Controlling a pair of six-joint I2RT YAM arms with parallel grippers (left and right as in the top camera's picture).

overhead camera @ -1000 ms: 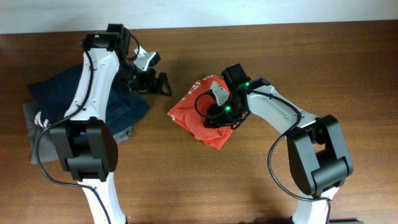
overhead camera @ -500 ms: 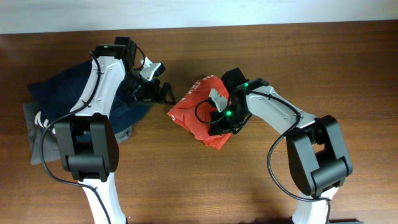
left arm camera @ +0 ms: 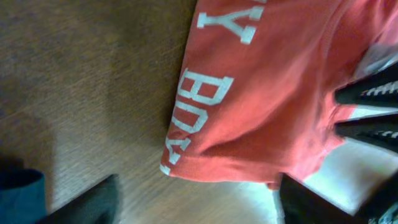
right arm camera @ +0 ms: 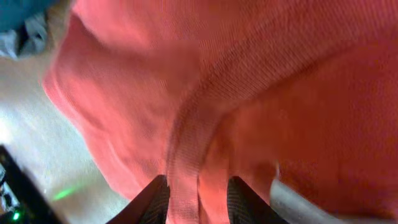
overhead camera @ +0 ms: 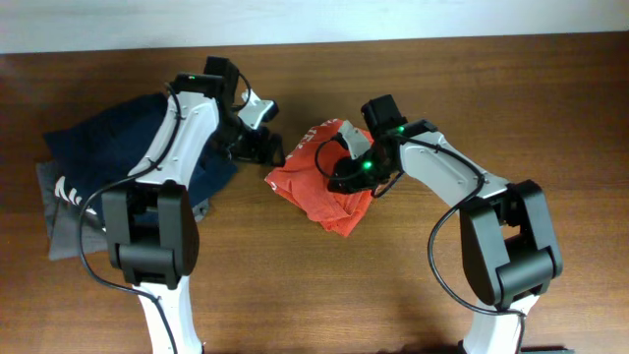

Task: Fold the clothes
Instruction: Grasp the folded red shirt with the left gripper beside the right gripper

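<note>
At ten o'clock of the T-shirt (overhead camera: 314, 192), the released left jaws have just arrived for shared folding; the right jaws are part open.

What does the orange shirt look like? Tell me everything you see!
The T-shirt is orange-red, soft knit cloth with white letters. It lies bunched in a crumpled heap on the wooden table, not yet neatly folded. The right gripper is part open over a ridge of it, and the open left gripper hangs by its edge.
</note>
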